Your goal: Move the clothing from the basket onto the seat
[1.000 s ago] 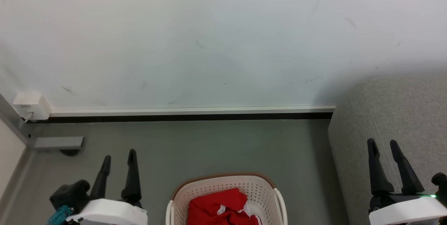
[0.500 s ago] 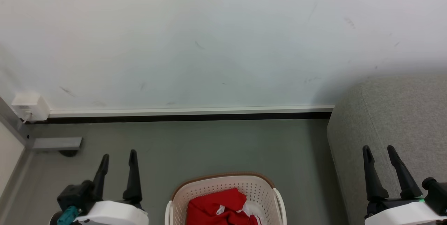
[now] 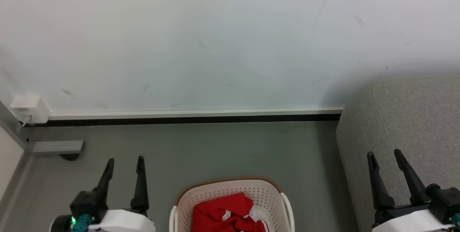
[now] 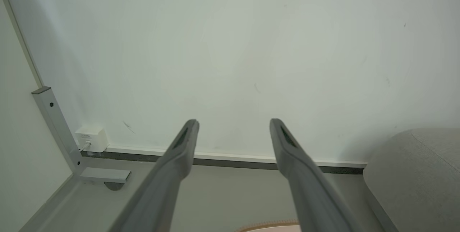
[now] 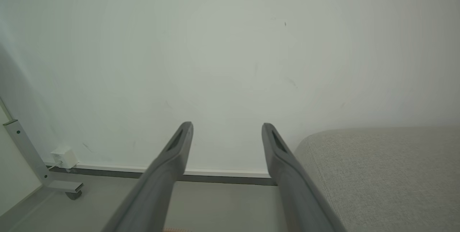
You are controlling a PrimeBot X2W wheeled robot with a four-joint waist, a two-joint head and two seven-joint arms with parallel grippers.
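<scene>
Pale wall (image 3: 215, 37): off-white and faintly scuffed, it takes up the upper half of the head view; a white skirting strip (image 3: 194, 110) with a dark line under it runs along its foot.
Grey floor (image 3: 215, 149): smooth and matt, stretching from the skirting down to the robot.
Seat (image 3: 413, 117): light-grey fabric sofa with a rounded corner and a stitched seam, at the right edge and backed against the wall.
Basket (image 3: 230, 190): cream perforated plastic with a brown rim, on the floor at bottom centre between the two grippers, partly cut off by the picture's lower edge; it stands just left of the seat, with a strip of floor between them.
Clothing (image 3: 219, 214): bright red fabric with touches of white, crumpled inside the basket, none of it on the seat.
Left gripper (image 3: 124, 160): lower left, above the floor, left of the basket; dark fingers spread apart, nothing between them.
Right gripper (image 3: 383, 152): lower right, in front of the seat's side; fingers spread apart, holding nothing.
Metal foot (image 3: 57, 146): grey bar held just off the floor by a black caster at far left, near the wall.
White box (image 3: 29, 109): small, mounted low on the wall at far left, just above the skirting.
</scene>
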